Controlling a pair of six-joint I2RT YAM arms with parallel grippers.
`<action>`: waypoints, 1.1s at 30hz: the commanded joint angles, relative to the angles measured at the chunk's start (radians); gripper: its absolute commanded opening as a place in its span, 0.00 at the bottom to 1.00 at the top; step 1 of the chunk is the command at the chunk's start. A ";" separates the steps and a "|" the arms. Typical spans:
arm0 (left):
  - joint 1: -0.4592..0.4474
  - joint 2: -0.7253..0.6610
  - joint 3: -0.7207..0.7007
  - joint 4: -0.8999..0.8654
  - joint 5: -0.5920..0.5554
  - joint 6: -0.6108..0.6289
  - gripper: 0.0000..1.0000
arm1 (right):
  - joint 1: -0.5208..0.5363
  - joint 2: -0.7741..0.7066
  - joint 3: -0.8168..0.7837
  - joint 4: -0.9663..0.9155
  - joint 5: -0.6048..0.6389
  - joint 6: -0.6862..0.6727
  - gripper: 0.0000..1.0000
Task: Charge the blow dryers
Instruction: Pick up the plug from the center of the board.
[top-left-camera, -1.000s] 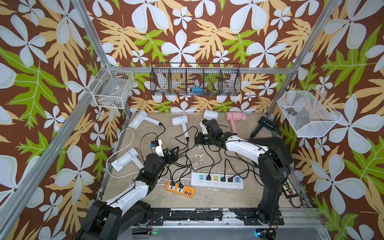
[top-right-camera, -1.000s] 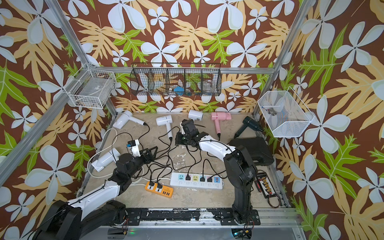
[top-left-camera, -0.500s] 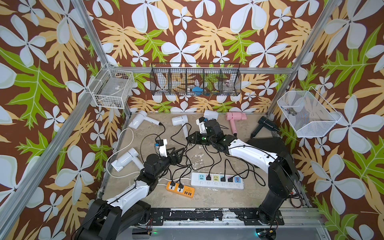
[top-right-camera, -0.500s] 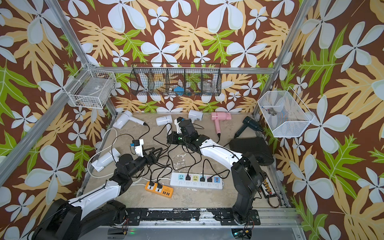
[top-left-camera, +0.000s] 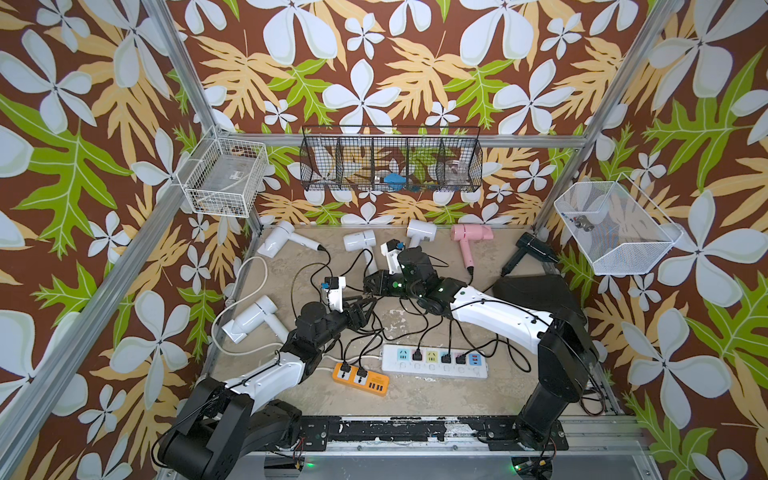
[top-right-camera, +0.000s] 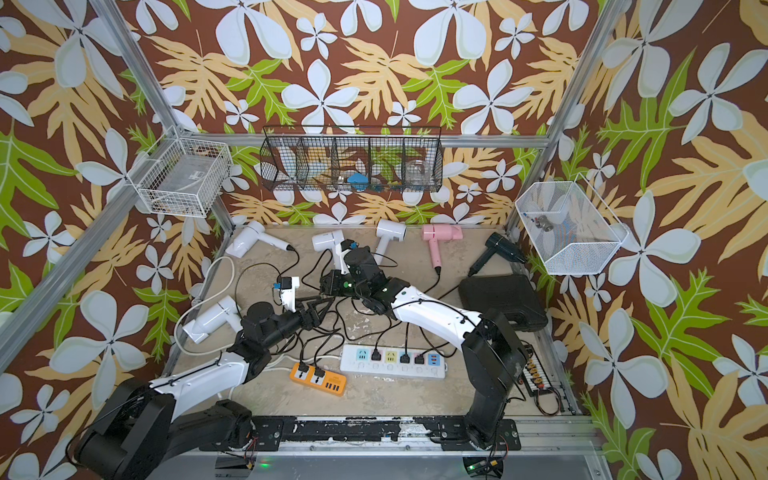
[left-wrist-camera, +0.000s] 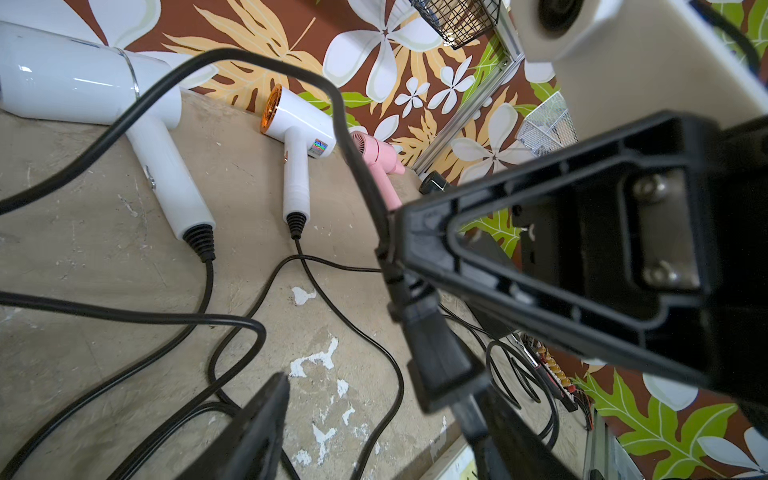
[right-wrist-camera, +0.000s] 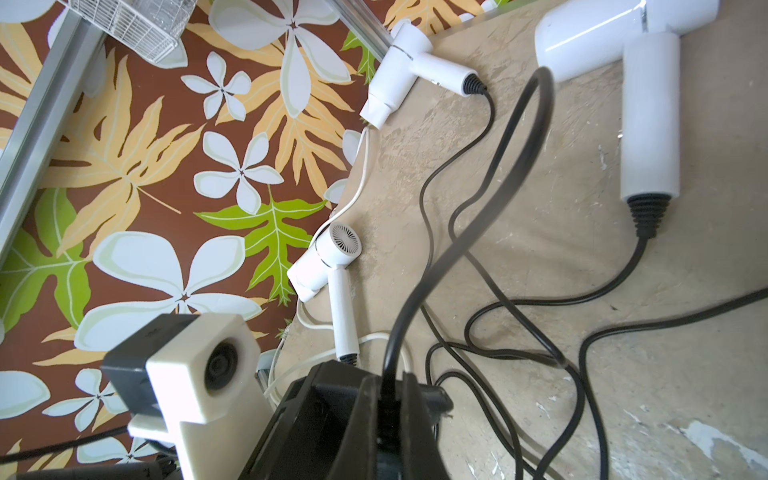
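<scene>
Six blow dryers (top-left-camera: 359, 240), seemingly light and rigid, lie along far and left edges of the counter (top-left-camera: 415, 399); right gripper (right-wrist-camera: 390, 386) fingers pinch one limp black cord (right-wrist-camera: 457, 249) mid-counter, left gripper (left-wrist-camera: 378, 395) fingers stand apart around its stiff plug (left-wrist-camera: 436, 357), likely the surest hold.

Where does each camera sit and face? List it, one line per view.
Top views: high over the front edge, looking down on table, left arm, right arm.
Left wrist: low, facing the back right corner; own fingers, right gripper.
Right wrist: low, facing the left edge; right gripper pinching a black cord.
Shared: pink dryer, in top and left wrist views.
</scene>
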 joint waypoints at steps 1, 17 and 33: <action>0.000 -0.004 0.002 0.027 -0.002 0.001 0.63 | 0.003 -0.006 -0.004 0.035 0.010 0.009 0.00; 0.000 0.000 0.003 0.030 0.005 0.005 0.05 | 0.006 -0.017 -0.012 0.000 -0.019 -0.013 0.00; -0.006 -0.015 -0.010 0.045 -0.011 0.061 0.00 | -0.108 -0.081 0.066 -0.312 -0.203 -0.193 0.42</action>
